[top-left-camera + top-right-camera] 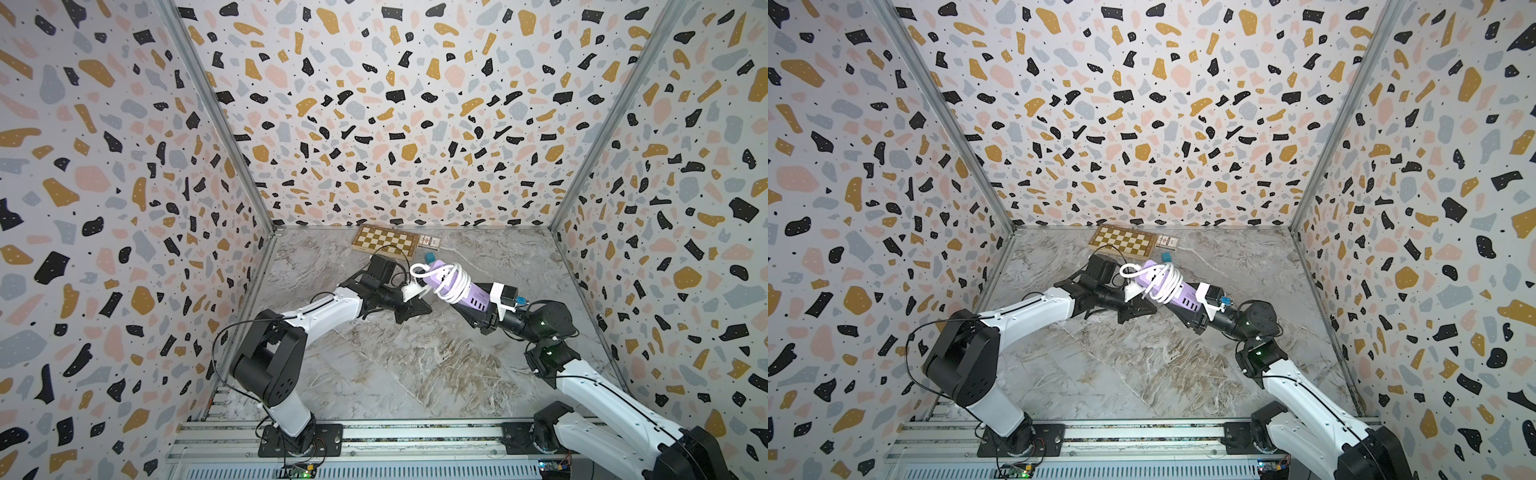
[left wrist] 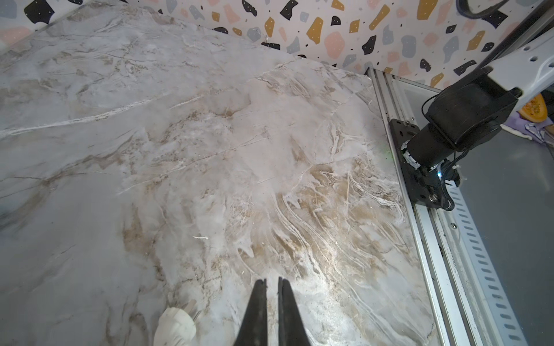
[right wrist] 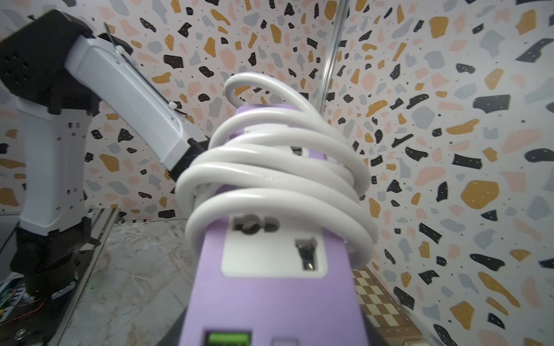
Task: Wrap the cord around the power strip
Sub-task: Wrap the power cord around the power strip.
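Observation:
The lilac power strip (image 1: 471, 296) is held off the table, tilted, and shows in both top views (image 1: 1183, 293). My right gripper (image 1: 480, 318) is shut on its USB-port end. The white cord (image 1: 451, 282) lies in several coils round the strip's middle, seen close in the right wrist view (image 3: 269, 173) above a white socket on the strip (image 3: 269, 293). One loose loop (image 1: 419, 270) sticks out toward my left gripper (image 1: 426, 309). That gripper is shut with nothing between its fingers (image 2: 284, 311). The cord's white plug (image 2: 175, 326) hangs just beside them.
A tan-and-white chessboard (image 1: 384, 241) lies at the back wall with a small patterned box (image 1: 430, 241) beside it. A small teal block (image 1: 430, 257) sits just behind the strip. Patterned walls close in three sides. A metal rail (image 1: 374, 440) carrying both arm bases runs along the front.

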`<action>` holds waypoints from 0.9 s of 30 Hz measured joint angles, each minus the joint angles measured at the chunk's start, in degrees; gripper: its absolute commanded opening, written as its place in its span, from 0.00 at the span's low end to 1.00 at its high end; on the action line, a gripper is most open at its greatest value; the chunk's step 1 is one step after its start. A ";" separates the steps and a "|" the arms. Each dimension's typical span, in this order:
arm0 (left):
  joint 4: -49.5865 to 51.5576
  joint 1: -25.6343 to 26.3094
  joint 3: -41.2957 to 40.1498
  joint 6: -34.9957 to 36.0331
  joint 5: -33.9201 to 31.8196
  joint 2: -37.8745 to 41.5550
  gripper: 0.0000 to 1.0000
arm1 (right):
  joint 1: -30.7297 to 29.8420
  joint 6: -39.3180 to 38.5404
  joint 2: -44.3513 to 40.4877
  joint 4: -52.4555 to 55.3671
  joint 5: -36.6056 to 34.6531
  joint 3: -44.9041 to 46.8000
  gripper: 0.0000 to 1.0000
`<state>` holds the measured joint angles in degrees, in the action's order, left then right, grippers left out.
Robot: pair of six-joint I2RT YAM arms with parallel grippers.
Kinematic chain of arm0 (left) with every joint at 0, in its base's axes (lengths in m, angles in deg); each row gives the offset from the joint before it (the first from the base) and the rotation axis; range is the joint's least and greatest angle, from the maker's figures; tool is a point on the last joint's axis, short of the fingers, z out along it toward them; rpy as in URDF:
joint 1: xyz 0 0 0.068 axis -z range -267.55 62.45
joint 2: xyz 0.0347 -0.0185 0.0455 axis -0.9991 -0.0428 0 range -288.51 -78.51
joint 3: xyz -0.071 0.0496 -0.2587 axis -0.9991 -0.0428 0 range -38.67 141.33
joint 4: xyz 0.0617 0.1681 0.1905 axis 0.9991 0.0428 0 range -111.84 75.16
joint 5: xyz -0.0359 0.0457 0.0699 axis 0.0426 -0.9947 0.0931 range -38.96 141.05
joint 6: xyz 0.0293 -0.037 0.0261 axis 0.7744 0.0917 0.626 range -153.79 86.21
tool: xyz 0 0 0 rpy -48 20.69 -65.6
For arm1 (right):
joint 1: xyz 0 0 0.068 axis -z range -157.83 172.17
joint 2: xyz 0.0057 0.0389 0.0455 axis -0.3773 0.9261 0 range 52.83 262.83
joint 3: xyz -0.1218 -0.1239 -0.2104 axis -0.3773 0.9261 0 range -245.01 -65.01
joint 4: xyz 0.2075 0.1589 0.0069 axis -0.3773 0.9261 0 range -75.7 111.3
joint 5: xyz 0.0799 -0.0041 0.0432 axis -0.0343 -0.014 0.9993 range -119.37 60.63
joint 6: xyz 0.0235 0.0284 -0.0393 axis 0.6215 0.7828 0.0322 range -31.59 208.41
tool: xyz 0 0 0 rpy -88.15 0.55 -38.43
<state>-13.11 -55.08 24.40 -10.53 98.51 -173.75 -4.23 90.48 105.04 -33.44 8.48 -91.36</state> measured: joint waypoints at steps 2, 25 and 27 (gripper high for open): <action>1.38 0.20 0.46 0.00 -1.55 0.00 0.00 | 0.90 0.94 -0.44 1.33 -4.09 0.55 0.00; 1.90 2.60 2.97 -2.08 -12.92 2.05 0.04 | 5.46 3.52 -1.62 10.23 -19.50 2.23 0.00; 2.05 3.15 3.02 -1.38 -13.27 2.16 0.03 | 5.53 3.74 -0.96 10.69 -20.26 1.92 0.00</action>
<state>-11.05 -51.93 27.41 -11.90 85.24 -171.59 1.30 94.21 104.07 -22.75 -11.79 -89.44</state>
